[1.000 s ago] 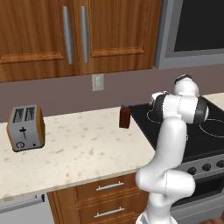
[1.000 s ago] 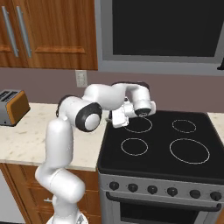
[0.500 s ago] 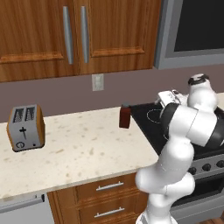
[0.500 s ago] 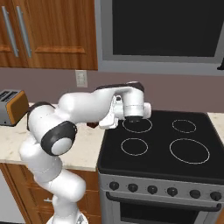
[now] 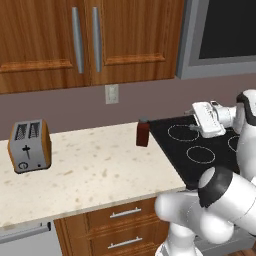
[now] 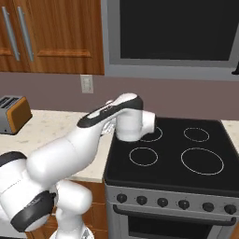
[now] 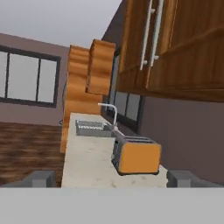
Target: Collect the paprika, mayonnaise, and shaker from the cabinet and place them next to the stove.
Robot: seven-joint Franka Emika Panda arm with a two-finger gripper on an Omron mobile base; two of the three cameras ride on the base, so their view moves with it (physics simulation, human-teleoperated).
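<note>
The cabinet (image 5: 90,42) fills the wall up at twelve o'clock, warm brown wood, both doors closed flat and two long silver bar handles (image 5: 76,39) standing side by side down the middle. To its right, at about one o'clock, hangs the dark-screened microwave (image 5: 225,35). Below runs the pale speckled surface (image 5: 95,172), and the stove (image 6: 186,154) sits flush against its right end, black glass with thin white rings, a row of knobs (image 6: 172,203) along its front. The robot's white arm (image 6: 70,154) arches up from the base and reaches out low over the seam where surface meets stove. A brown-sided toaster (image 5: 29,146) stands far off at nine o'clock on the surface, well apart from everything else, and in the hand view the same toaster (image 7: 135,155) sits dead ahead with a sink and faucet (image 7: 94,127) beyond it. The end effector (image 5: 207,120) hovers above the back left burner ring, turned sideways toward the toaster; its fingers (image 7: 41,178) stand wide apart with nothing between them. The paprika (image 5: 143,133), a small dark red-brown bottle, stands upright on the surface at the back, just beside the stove's left edge, at roughly nine o'clock from the end effector and clear of it. A pale wall outlet (image 5: 111,94) sits on the backsplash above and left of the bottle.
</note>
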